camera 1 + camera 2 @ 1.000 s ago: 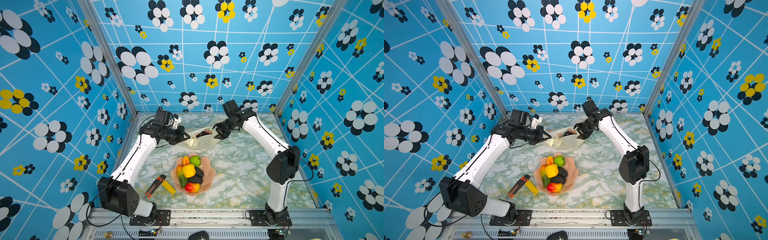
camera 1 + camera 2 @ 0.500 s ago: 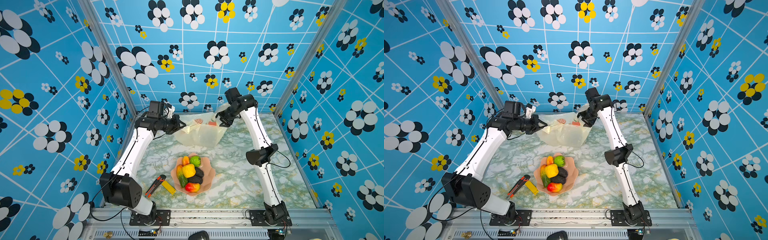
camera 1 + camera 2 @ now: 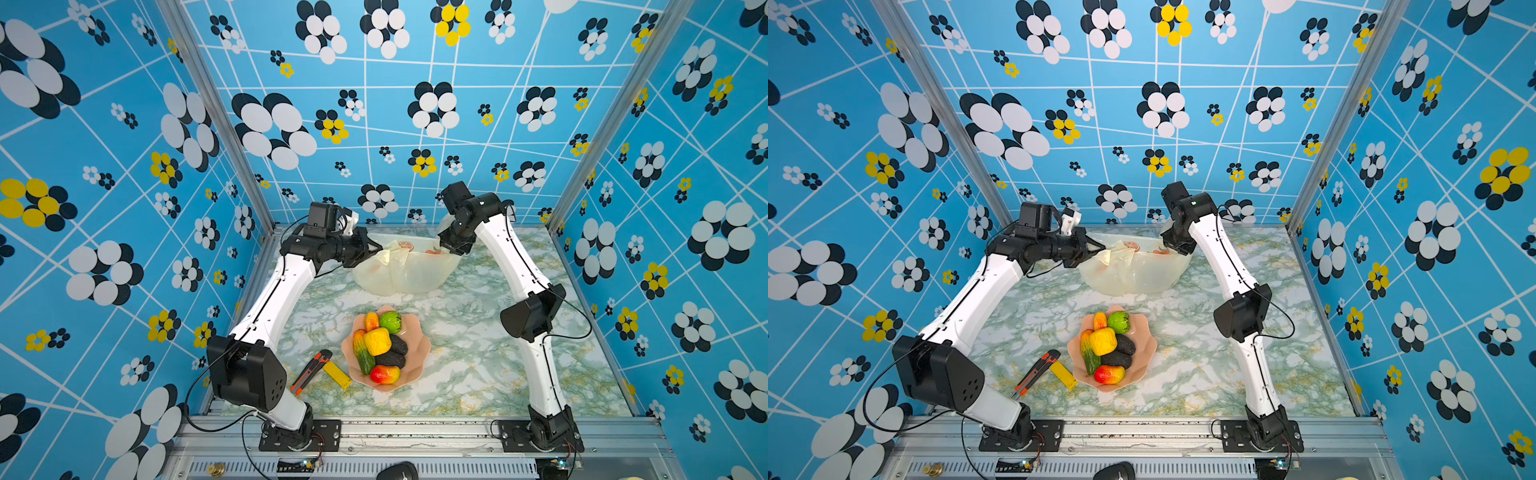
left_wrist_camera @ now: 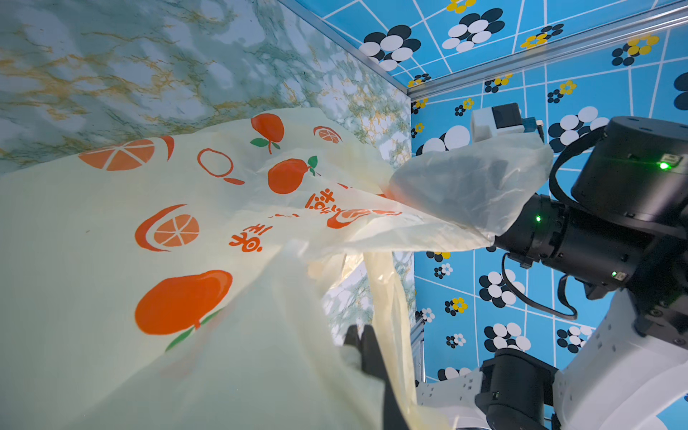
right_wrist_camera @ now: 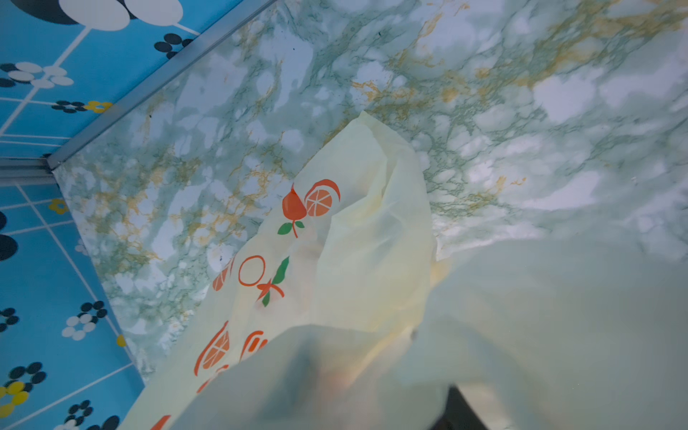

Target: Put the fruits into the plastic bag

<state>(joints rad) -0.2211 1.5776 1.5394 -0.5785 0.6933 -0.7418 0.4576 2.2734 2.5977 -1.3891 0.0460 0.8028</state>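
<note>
At twelve o'clock, left claw (image 3: 377, 248) pinches the bag (image 3: 409, 272); right claw (image 3: 451, 247), film-draped, unreadable; thin plastic could slip free.

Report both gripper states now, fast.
Left gripper: closed, pinching the plastic bag at its rim.
Right gripper: cannot tell; the bag's film is draped over its jaws.

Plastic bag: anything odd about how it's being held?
Yes. The plastic bag has a loose flap draped like a hood over the right gripper, hiding its jaws and veiling much of the right wrist view. The left gripper pinches the opposite edge. The fruits sit tidy in the pink bowl; nothing spilled.
</note>
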